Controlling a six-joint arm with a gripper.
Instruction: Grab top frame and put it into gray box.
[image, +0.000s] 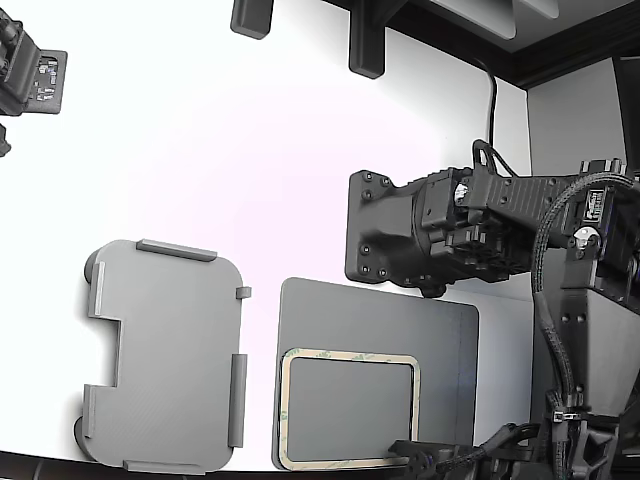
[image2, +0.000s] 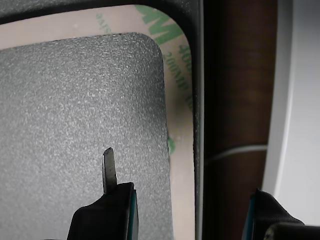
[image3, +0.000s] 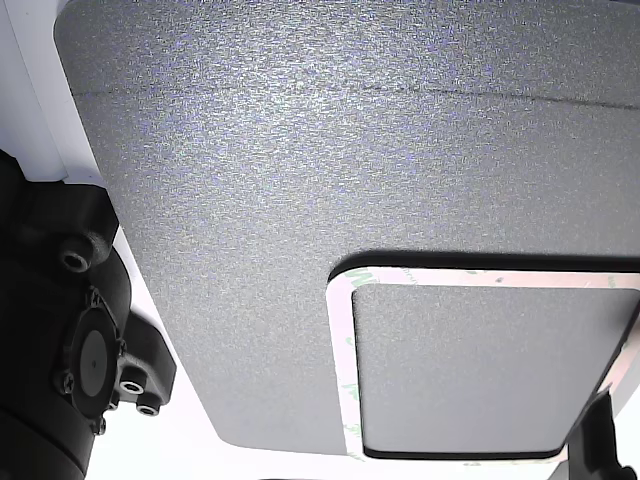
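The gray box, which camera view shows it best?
The exterior view: the gray box shows almost whole there, on the white table at that view's left, beside the dark mat. The wrist view and the other view show only the mat and the top frame, no box.

Matte black arm (image: 470, 225) throughout, blocky housings studded with small dark screws; flat end plate with rounded corners; braided black cable loops along one side; small white labels on the upper links; black gripper (image2: 182, 200) fingers edged in teal, one tipped with a thin metal blade.
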